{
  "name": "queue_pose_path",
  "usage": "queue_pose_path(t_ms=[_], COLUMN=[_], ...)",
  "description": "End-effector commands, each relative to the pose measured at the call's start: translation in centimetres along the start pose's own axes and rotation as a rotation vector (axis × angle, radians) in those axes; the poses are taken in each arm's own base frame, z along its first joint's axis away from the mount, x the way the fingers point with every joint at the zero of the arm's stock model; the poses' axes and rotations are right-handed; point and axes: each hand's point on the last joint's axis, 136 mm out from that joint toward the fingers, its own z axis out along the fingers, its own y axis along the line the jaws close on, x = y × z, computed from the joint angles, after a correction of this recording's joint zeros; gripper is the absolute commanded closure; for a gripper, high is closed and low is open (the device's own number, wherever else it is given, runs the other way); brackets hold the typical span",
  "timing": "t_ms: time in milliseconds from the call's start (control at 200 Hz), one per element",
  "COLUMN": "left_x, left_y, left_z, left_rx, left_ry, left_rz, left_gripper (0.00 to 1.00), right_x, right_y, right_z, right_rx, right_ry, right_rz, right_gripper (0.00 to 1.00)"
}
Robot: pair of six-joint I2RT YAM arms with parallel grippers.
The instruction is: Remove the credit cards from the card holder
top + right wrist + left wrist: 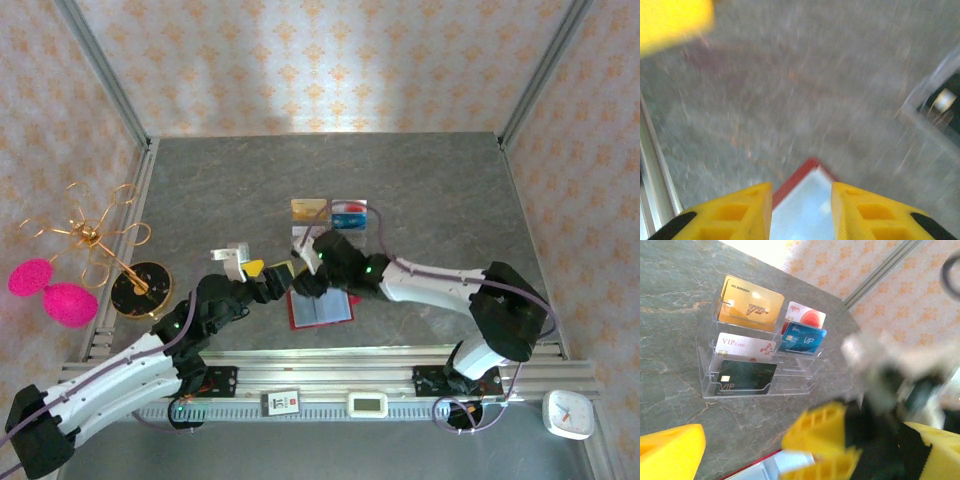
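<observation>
Grey, stone-patterned tabletop (420, 190) carries everything. A clear acrylic tiered stand (790, 388) is set toward its far middle, and nearer the arms the dark red card holder (325, 312) is laid open and flat with its pale sleeve pages turned upward. In the right wrist view the right pincer (801, 190) is seen with its fingers parted to either side of a red-edged corner of that holder, nothing being clamped between them. The left pincer (805, 440) is spread wide beside the holder and is likewise empty. A dark credit card (746, 376) is stood in the lowest front tier of the stand. Whether further credit cards are lodged in the sleeves cannot be told, the close views being blurred. The holder is judged to be light, limp and leather-like, so it is likely to be dragged or lifted along with a card unless it is pinned at a cover corner or along the spine, clear of the sleeve mouths. The cards are judged to be thin, stiff, light and slick. Each is best pinched across its two faces at whatever edge stands proud of the sleeve and drawn straight along the sleeve opening, since a twisted pull could be expected to jam it.
</observation>
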Motion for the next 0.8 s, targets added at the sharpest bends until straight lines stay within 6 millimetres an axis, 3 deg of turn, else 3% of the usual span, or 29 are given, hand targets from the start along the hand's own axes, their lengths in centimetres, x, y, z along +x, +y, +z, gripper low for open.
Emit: queue_pose_path(t_ms=[0,85,215,450,531,676,791], left_x=[0.0,0.3,0.8,1.0,1.3,2.4,3.7], left_y=[0.7,1.3,2.0,2.6,2.7,3.2,3.4], left_z=[-0.3,-0.4,-0.5,-0.8,-0.8,-0.4,0.2], left_rx=[-0.018,-0.044,-0.07,-0.087,-0.095,-0.109,-0.103], left_ry=[-0.011,-0.002,0.01,0.009,0.023,0.065,0.107], left_rz=[-0.035,-0.04,-0.045,-0.054,-0.047,-0.042,-0.058], left_gripper=[0.03,0.05,0.07,0.12,0.15,0.24,0.36], right_x=[1.2,3.1,4.1,6.0,7.0,7.6,6.3], right_y=[-0.2,1.3,1.8,0.5,0.3,0.2,0.5], right_z=[0.5,1.8,3.0,4.7,5.0,5.1,4.6], right_rx=[0.115,0.118,0.171,0.273,0.287,0.285,0.264], right_ry=[-0.01,0.043,0.067,0.137,0.169,0.167,0.086], right_rz=[0.085,0.056,0.017,-0.027,-0.031,-0.002,0.068], right_gripper=[0.65,0.65,0.64,0.66,0.74,0.98,1.0])
